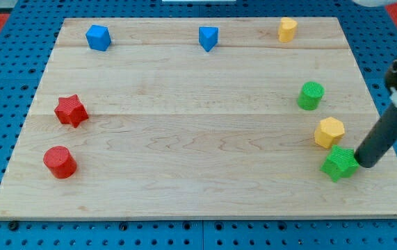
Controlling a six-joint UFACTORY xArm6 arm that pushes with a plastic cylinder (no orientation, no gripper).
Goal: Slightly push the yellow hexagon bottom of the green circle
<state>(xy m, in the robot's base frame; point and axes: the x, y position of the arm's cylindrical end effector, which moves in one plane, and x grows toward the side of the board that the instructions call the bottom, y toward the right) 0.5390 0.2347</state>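
Note:
The yellow hexagon [329, 132] lies on the wooden board at the view's right, just below and slightly right of the green circle [311, 95]. A green star [340, 163] sits right under the hexagon, nearly touching it. My tip [363, 164] rests on the board at the green star's right side, touching it or nearly so, and below and to the right of the yellow hexagon. The dark rod slants up towards the view's right edge.
A second yellow block [288, 29] stands at the top right. A blue triangle [208, 37] and a blue cube [98, 37] stand along the top. A red star [71, 110] and a red circle [60, 162] are at the left. The board's right edge [393, 139] is close to the rod.

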